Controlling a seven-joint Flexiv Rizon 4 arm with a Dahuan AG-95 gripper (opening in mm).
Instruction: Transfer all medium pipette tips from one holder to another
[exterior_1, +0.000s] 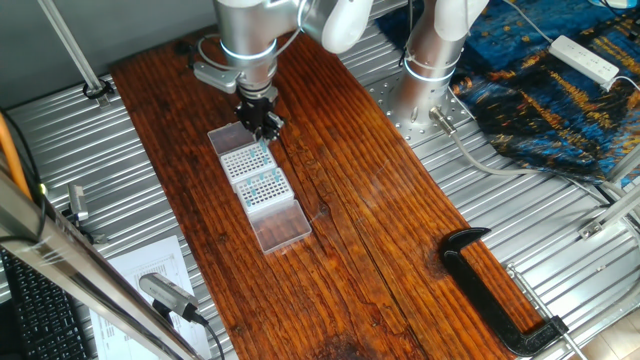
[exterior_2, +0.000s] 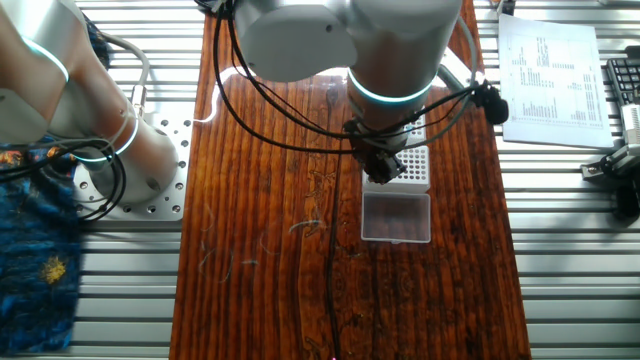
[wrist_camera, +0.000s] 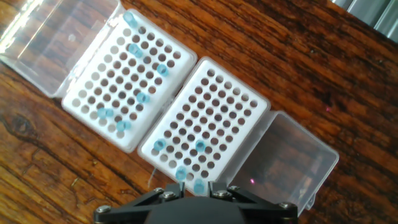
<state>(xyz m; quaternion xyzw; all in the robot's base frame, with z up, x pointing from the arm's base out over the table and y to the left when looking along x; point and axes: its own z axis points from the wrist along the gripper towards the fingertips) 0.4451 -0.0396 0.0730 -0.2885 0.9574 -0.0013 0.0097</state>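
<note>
Two white holders lie side by side on the wooden table. In the hand view the left holder (wrist_camera: 124, 81) carries several medium pipette tips (wrist_camera: 142, 98), small blue dots scattered over its holes. The right holder (wrist_camera: 211, 118) has a few tips (wrist_camera: 200, 146) near its lower edge. My gripper (wrist_camera: 196, 186) hovers over that holder's lower corner. Its jaws stand narrowly apart, with one blue tip (wrist_camera: 199, 184) showing between them and a gap on each side. In one fixed view the gripper (exterior_1: 266, 132) hangs just above the far holder (exterior_1: 240, 160), and the near holder (exterior_1: 262, 186) shows more blue tips.
Clear hinged lids (wrist_camera: 292, 155) lie open at the outer end of each holder; the near one (exterior_1: 282, 226) rests flat on the wood. A black clamp (exterior_1: 500, 290) sits at the table's right edge. The arm's base (exterior_1: 430, 70) and a cable stand behind.
</note>
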